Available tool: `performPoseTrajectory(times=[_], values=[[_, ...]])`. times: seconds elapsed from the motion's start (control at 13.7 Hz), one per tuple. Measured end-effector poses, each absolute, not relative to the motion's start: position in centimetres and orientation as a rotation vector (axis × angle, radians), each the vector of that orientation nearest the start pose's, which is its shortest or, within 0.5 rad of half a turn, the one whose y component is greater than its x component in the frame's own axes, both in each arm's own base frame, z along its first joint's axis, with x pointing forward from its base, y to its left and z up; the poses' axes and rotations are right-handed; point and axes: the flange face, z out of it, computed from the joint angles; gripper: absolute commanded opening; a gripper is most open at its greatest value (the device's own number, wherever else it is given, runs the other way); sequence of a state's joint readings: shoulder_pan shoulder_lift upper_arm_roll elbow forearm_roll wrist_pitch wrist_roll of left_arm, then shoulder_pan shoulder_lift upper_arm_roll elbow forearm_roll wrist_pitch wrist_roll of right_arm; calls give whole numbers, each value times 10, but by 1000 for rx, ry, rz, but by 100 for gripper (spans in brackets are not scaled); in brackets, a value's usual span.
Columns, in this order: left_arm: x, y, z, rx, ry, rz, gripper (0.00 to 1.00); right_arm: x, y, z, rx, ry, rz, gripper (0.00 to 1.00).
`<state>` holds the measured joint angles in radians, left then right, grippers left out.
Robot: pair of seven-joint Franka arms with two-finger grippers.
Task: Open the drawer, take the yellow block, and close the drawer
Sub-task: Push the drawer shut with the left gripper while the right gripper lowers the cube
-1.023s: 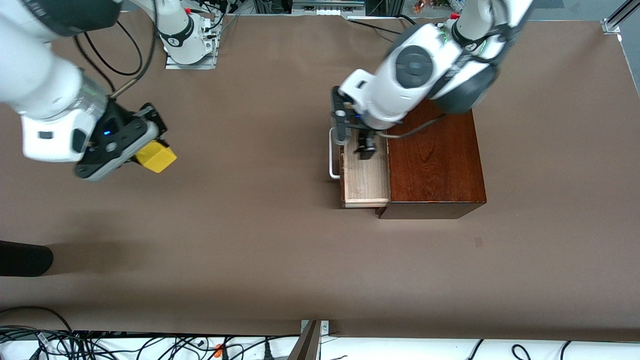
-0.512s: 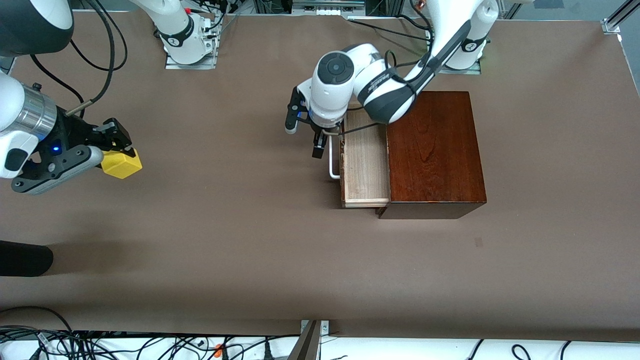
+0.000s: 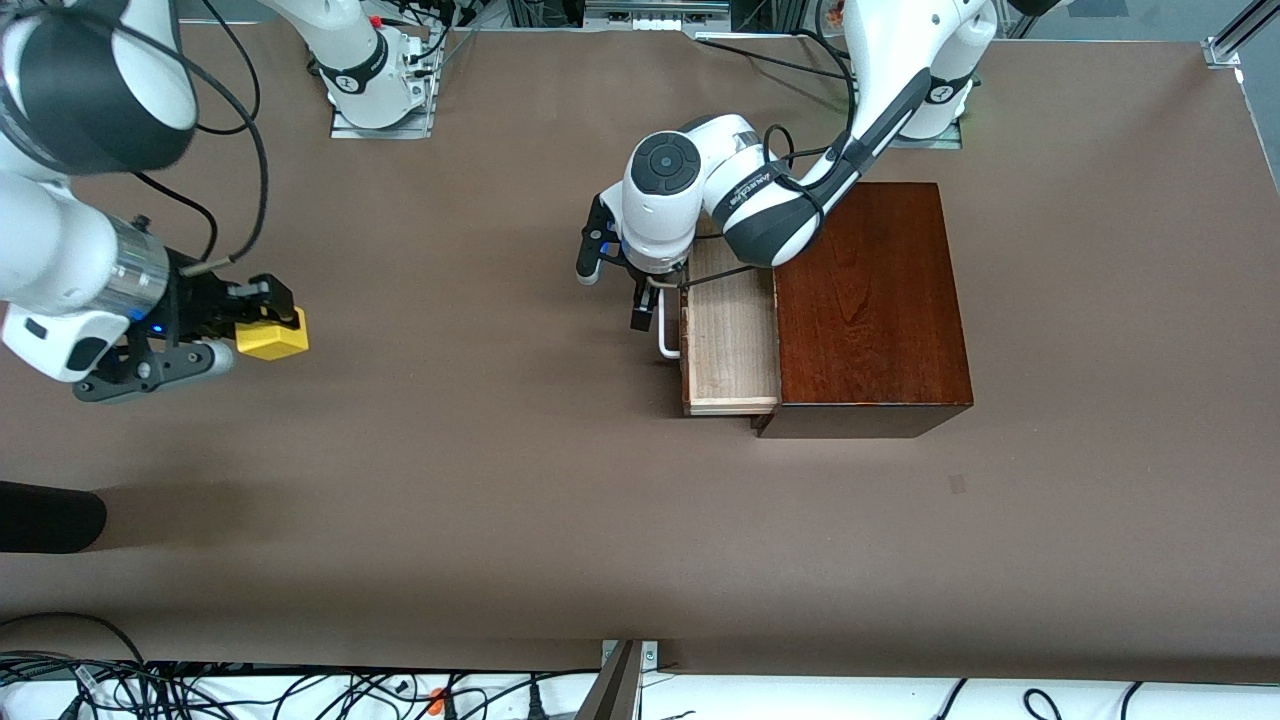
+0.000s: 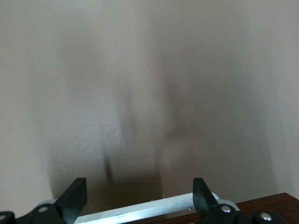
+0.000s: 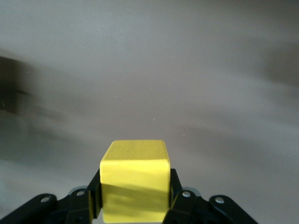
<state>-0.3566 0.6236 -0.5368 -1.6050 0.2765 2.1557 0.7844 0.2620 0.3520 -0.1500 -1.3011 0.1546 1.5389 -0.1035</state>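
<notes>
- Viewing the front camera, I see the drawer [image 3: 731, 340] pulled out of the dark reddish-brown wooden box [image 3: 868, 310], its pale wood inside exposed.
- I see the box standing on the brown surface [image 3: 520, 480] toward the left arm's end.
- I see the white handle [image 3: 664, 322] on the drawer front, which faces the right arm's end of the surface.
- I place the left hand [image 3: 618, 290] just beside the handle, low over the surface in front of the drawer.
- In the left wrist view I see the left hand [image 4: 139, 198] spread wide, one finger [image 4: 74, 196] at each end of the handle bar [image 4: 154, 208], gripping nothing.
- I place the right hand [image 3: 250, 320] over bare surface toward the right arm's end, well apart from the box.
- I see the right hand clamped on the yellow block [image 3: 270, 338], which is clear of the drawer.
- In the right wrist view I see the yellow block [image 5: 135, 179] pinched between both fingers [image 5: 180, 205], its upper face unobstructed.
</notes>
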Motion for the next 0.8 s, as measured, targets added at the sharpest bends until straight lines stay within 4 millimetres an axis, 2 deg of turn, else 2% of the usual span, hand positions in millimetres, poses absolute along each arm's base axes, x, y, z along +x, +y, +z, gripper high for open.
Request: performPoseTrajectory(times=[0.29, 0.58, 0.8], values=[[484, -487, 306, -2048, 2445, 65, 100, 623, 96, 491, -3051, -287, 154, 0], [490, -477, 309, -2057, 2426, 129, 100, 586, 86, 420, -3112, -320, 100, 0], [494, -471, 311, -2074, 2419, 155, 100, 570, 82, 382, -3122, -331, 52, 0]])
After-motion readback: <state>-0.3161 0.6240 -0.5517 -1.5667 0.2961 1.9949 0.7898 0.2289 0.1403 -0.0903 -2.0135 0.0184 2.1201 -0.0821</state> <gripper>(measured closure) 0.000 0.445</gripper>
